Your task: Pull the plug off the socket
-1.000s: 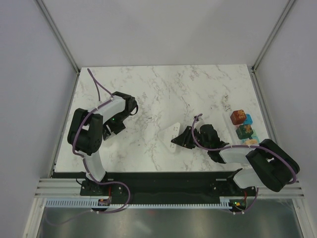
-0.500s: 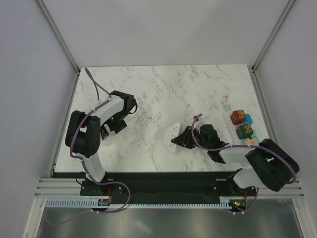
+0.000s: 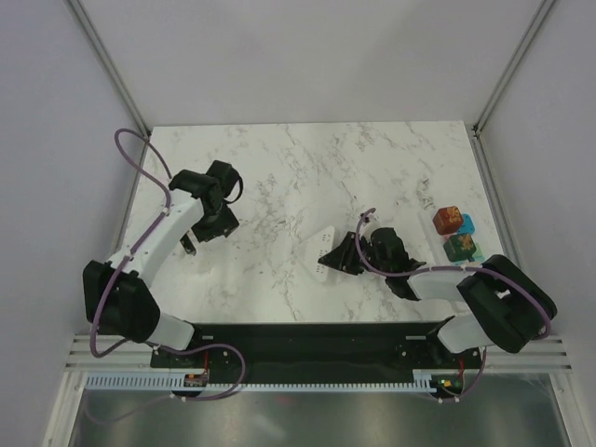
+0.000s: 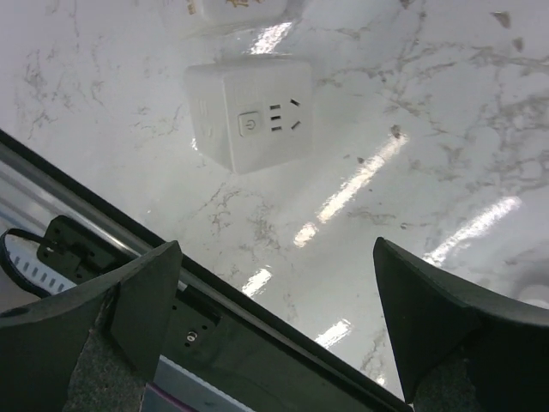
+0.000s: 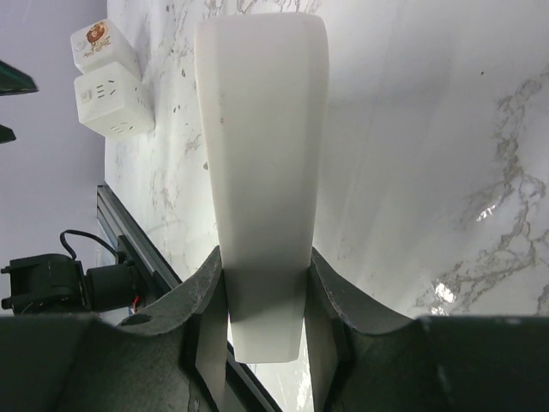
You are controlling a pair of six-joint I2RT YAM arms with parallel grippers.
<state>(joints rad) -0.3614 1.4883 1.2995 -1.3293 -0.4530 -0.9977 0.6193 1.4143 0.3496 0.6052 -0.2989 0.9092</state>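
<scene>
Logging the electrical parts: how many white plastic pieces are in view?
3. A long tapered piece clamped in the right claw; a cube socket on the marble ahead of the left claw; a small orange-logo block beside that cube. Others may be hidden.

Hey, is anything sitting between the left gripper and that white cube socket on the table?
Nothing visible does. In the left wrist view, the open left gripper looks across bare marble table straight at the white cube socket. The right gripper, clamped on a white strip, is well away from that path.
</scene>
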